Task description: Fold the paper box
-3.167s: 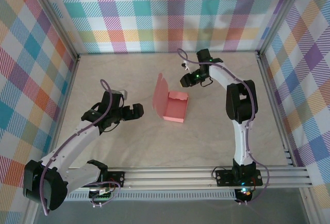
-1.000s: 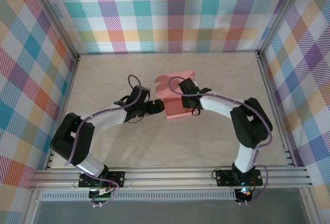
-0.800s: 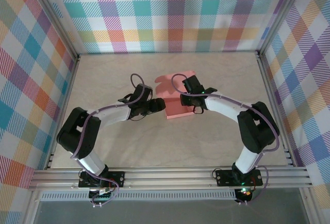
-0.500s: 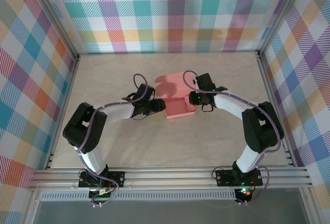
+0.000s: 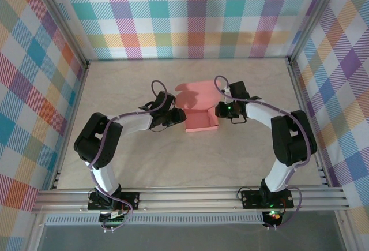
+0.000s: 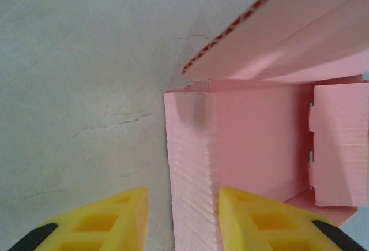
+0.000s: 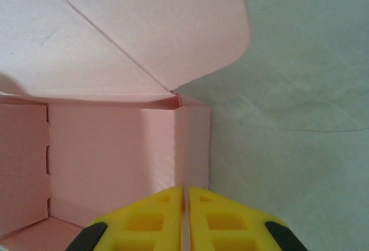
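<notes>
— Where do we log the paper box [image 5: 201,122]?
— Middle of the table [image 5: 150,164], between the two arms. Its tray is open and the lid flap [image 5: 196,95] is raised at the far side.
— And the left gripper [image 6: 182,192]?
— We note the yellow fingers spread, straddling the box's left wall. The inner finger [image 6: 259,216] is against the card, the outer one just off it.
— The right gripper [image 7: 185,190]?
— Pressed together on the top edge of the right wall, card pinched between the pads. We see only a sliver of gap.
</notes>
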Robot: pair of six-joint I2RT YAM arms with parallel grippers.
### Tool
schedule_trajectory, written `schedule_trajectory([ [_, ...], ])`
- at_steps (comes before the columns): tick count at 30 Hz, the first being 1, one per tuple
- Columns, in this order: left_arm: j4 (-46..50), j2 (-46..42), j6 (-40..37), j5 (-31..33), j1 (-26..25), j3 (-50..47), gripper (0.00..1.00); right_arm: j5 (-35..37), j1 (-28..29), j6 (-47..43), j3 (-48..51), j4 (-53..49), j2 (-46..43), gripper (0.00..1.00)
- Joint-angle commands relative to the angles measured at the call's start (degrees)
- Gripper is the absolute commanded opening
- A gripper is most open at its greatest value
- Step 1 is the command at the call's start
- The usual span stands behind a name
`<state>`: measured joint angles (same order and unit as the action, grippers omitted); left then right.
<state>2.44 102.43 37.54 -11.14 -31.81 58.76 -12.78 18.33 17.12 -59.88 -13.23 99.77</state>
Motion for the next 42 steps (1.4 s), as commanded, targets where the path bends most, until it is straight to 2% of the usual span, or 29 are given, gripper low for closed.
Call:
schedule_trajectory([
  [1, 1.5, 1.1, -0.4, -0.4, -0.5, 1.0, 0.36, -2.1, -0.3, -0.1, -0.3, 0.5, 1.2, 0.10],
  [17, 1.8, 1.7, -0.7, -0.9, -0.7, 1.3, 0.35, -4.2, -0.3, -1.7, -0.7, -1.4, -0.6, 0.11],
  [25, 2.4, 1.5, -1.4, -0.8, -0.8, 1.3, 0.35, 2.2, -0.7, 1.2, 3.5, 2.7, -7.0, 0.17],
  [35, 2.8, 1.3, -1.8, -1.0, -1.0, 1.4, 0.35, -1.5, -1.5, 1.9, 3.4, 2.7, -2.2, 0.19],
  [42, 3.0, 1.2, -2.0, -1.0, -1.0, 1.3, 0.35, -3.6, -1.5, 1.6, 3.1, 2.7, -0.9, 0.15],
])
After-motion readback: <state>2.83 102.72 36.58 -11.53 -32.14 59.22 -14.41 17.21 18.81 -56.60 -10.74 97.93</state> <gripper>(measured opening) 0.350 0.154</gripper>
